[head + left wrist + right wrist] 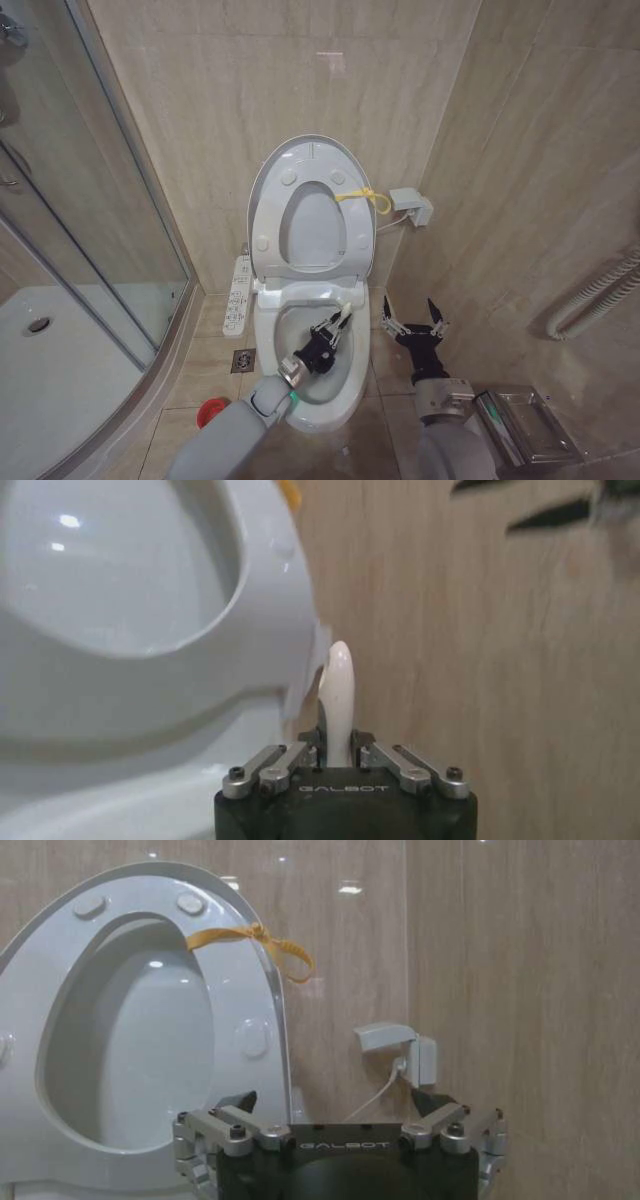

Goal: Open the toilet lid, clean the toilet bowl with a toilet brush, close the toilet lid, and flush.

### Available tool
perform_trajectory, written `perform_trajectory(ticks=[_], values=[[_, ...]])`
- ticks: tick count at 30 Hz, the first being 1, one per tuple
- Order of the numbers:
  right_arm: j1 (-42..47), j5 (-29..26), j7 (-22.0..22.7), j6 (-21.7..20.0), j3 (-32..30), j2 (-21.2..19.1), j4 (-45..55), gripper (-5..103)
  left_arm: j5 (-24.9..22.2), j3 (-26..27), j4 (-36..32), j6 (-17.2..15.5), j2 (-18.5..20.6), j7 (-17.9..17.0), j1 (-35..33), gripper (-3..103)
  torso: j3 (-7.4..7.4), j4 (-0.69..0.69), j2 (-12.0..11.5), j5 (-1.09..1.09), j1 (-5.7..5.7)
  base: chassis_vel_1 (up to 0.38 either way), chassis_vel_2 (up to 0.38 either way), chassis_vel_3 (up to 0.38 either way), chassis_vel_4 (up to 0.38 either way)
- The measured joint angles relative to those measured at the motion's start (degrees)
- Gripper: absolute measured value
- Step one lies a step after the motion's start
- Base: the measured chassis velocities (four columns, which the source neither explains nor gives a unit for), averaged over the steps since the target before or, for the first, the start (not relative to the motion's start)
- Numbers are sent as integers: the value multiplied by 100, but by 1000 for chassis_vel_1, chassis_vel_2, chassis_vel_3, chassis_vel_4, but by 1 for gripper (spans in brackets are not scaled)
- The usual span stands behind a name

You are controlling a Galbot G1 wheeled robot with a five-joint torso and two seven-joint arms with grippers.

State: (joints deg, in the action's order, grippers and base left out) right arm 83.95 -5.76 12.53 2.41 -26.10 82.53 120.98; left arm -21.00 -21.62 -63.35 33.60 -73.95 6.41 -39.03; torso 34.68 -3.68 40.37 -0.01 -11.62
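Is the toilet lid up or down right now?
Up. The toilet lid stands raised against the wall, leaving the toilet bowl open.

Toilet lid (268, 190) glossy white plastic w/ yellow cord, toilet bowl (352, 385) smooth glazed ceramic, toilet brush (338, 697) handle smooth white plastic, wall tiles (200, 90) beige, polished, shower screen (70, 200) clear glass, left gripper (338, 754) matt black w/ bare metal links

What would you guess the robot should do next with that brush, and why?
Probably sweep the toilet brush around inside the toilet bowl: the left hand grips its handle over the bowl, the toilet lid is up, and the right hand waits open alongside.
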Motion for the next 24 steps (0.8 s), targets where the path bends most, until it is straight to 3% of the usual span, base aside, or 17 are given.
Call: perform_trajectory(ticks=[4, 14, 24], values=[[0, 0, 0, 0, 0, 0, 0, 100, 418, 148, 160, 13, -29, -34, 78, 19, 1, 3, -1, 1, -1, 0, 0, 0, 0], [0, 0, 0, 0, 0, 0, 0, 100, 418, -1, -624, -5, -46, -76, -109, 19, 0, 0, 0, 1, 0, 0, 0, 0, 0], [0, 0, 0, 0, 0, 0, 0, 100, 449, 271, 271, 181, -7, 46, 4, 19, 1, 2, -1, 0, 0, 0, 0, 0, 0]])
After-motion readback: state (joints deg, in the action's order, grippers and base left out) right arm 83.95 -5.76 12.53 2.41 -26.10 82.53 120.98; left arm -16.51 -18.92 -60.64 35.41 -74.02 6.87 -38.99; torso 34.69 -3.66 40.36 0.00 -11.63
